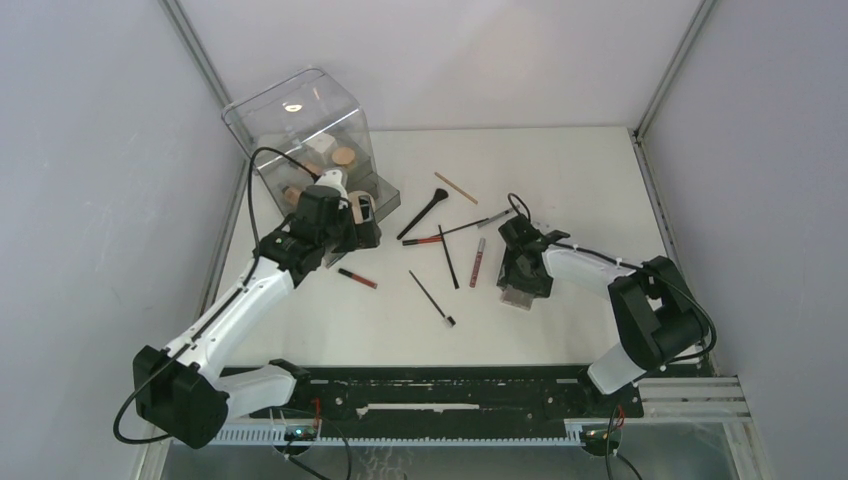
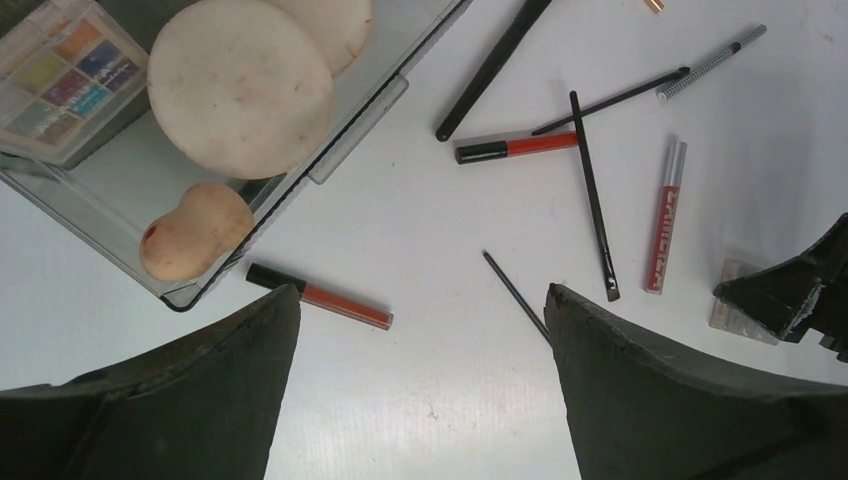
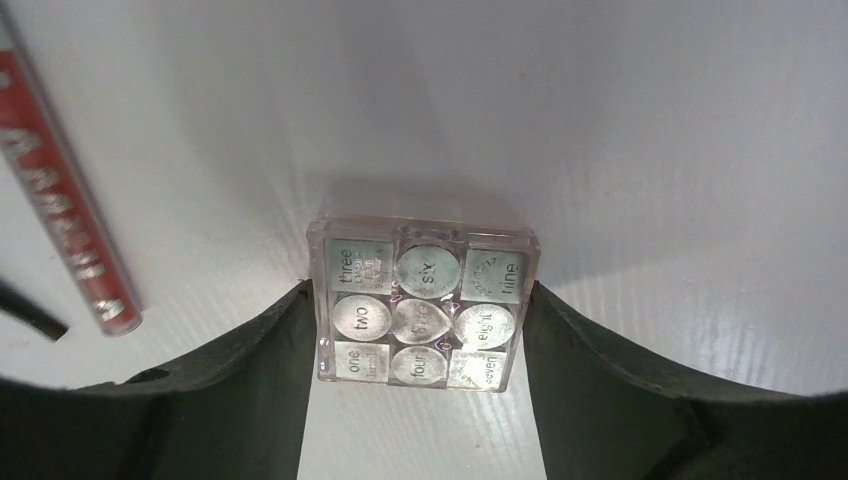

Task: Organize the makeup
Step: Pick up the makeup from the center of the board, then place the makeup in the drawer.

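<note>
A clear square palette [image 3: 425, 262] with nine silvery pans lies at the table's right. My right gripper [image 3: 420, 290] is shut on it, one finger pressed to each side; from above the gripper [image 1: 522, 283] sits over the palette [image 1: 517, 298]. My left gripper [image 2: 422, 300] hangs open over bare table beside the organizer's pulled-out drawer [image 2: 345, 125], nothing between its fingers. The drawer holds round tan puffs [image 2: 240, 85], a peach sponge [image 2: 195, 230] and a coloured eyeshadow palette [image 2: 65, 70]. Red lip tubes [image 2: 320, 297] [image 2: 515, 148] [image 2: 663, 215] and thin black brushes [image 2: 593, 195] lie loose mid-table.
The big clear organizer box [image 1: 300, 110] stands at the back left. A thick black brush [image 1: 423, 217], a thin wooden stick [image 1: 455, 187] and another thin brush [image 1: 432, 298] lie between the arms. Walls close in the table's left, right and back edges.
</note>
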Available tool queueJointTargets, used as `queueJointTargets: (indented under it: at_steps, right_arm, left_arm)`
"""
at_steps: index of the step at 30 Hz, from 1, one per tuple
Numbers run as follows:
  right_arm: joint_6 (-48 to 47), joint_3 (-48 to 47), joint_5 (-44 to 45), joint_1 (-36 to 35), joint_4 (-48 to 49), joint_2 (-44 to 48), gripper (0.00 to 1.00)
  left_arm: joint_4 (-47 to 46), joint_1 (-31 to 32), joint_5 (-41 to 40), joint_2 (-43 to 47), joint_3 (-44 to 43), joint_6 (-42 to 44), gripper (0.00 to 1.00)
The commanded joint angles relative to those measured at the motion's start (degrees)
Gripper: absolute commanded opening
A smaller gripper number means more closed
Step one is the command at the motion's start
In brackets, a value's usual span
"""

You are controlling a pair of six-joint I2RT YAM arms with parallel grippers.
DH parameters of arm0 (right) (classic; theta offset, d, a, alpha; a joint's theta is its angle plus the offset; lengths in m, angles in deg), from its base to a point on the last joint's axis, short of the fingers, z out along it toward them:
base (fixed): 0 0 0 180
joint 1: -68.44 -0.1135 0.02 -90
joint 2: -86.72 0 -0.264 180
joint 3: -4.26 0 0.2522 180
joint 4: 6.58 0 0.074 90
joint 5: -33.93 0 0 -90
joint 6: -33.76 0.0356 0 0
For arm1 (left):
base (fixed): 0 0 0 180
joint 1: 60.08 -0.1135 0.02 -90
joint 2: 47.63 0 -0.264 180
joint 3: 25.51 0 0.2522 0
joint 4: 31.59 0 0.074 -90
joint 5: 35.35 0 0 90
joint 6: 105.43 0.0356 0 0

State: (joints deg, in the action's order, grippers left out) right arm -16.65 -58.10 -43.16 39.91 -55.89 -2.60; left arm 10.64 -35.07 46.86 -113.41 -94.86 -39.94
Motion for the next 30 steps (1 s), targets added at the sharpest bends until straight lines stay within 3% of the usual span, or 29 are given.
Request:
queueJointTargets:
  at_steps: [1,4,7,11,16,23,30]
  right_arm:
    - [-1.21,0.08,-4.19,-0.91,2.19,3.95,0.59]
    - [-0.99,0.08,-6.03,-0.96,3.73,8.36,0.59]
    - [1.65,-0.19,-10.46,-0.40,5.72,12.33,0.60]
    - [11.76,-0.13,-14.07,0.72,8.22,16.15,0.62]
    - [20.28,-0.01,-20.14,-0.41,13.99,16.84,0.63]
    - [22.79,-0.61,-24.50,-1.66,17.52,14.60,0.62]
    - [22.35,-0.62,-24.69,-1.88,18.14,15.26,0.61]
  left_arm:
    - [1.74,0.30,3.53,-1.72,-0.60,-0.05,0.95]
    - [0.49,0.53,12.75,-3.53,1.31,-0.17,0.95]
    - [-10.03,2.30,21.48,-1.35,7.14,-3.27,0.97]
    - [-24.77,5.10,27.00,-1.60,14.13,-8.52,1.00]
    - [-27.68,10.15,28.20,-6.21,11.75,-7.13,1.00]
    - [-31.50,13.33,32.06,-11.04,8.87,-9.68,0.98]
    - [-37.41,13.66,36.44,-15.87,6.73,-16.49,0.90]
